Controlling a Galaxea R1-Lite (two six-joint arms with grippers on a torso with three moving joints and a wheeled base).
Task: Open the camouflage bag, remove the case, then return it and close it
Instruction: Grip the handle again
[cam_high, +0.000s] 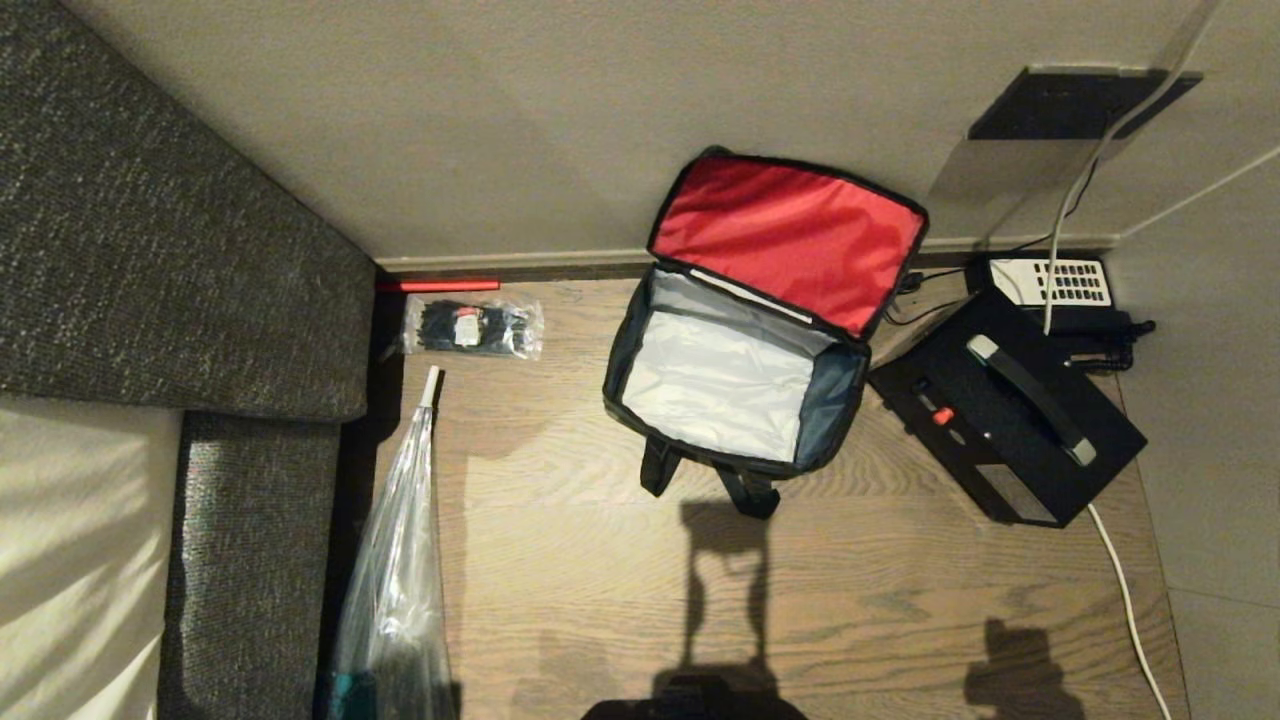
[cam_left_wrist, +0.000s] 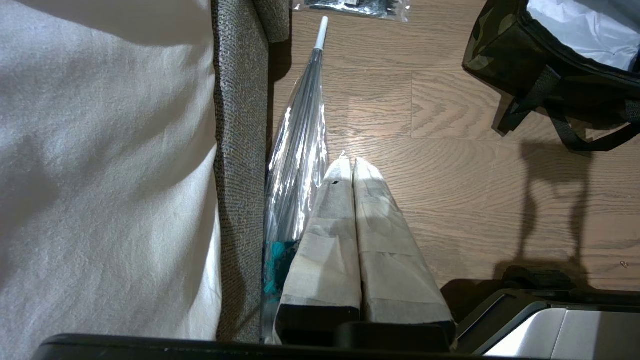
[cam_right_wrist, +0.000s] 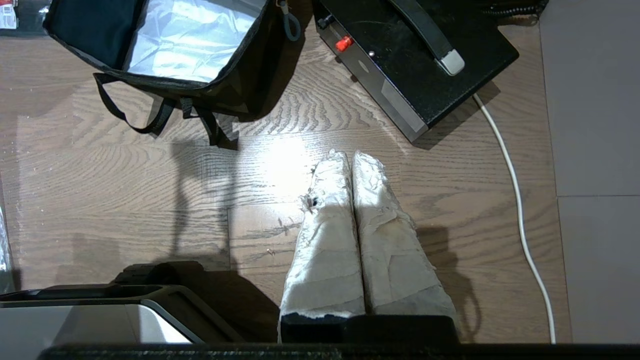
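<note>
Meanwhile, the camouflage bag (cam_high: 735, 400) stood on the wooden floor (cam_high: 600, 580) near the far wall, its lid thrown back so that the red lining (cam_high: 790, 235) faced up and leaned toward the wall. Its silver-grey inside lay bare with nothing in it, and its black straps (cam_high: 745, 490) trailed onto the floor on the near side. The case (cam_high: 1005, 420) lay flat on the floor just to the right of the bag, close beside it, strap handle (cam_high: 1030, 398) uppermost and the small red latch (cam_high: 941, 416) on the side toward the bag. Behind the case, against the wall, sat a black telephone (cam_high: 1060, 290) with a white keypad, and a white cable (cam_high: 1125, 590) ran along the floor past the case's right corner.

To the left, a clear packet of black cable ties (cam_high: 472, 327) lay near the wall, and a folded clear umbrella (cam_high: 400, 560) stretched along the edge of a grey sofa (cam_high: 180, 250).

The left gripper (cam_left_wrist: 348, 162) hung over bare floor beside the umbrella, well short of the bag, its two taped fingers (cam_left_wrist: 330, 235) pressed together with nothing between them. The right gripper (cam_right_wrist: 348, 157) hung over bare floor on the near side of the case, apart from it, its fingers (cam_right_wrist: 385, 240) likewise pressed together and holding nothing.
</note>
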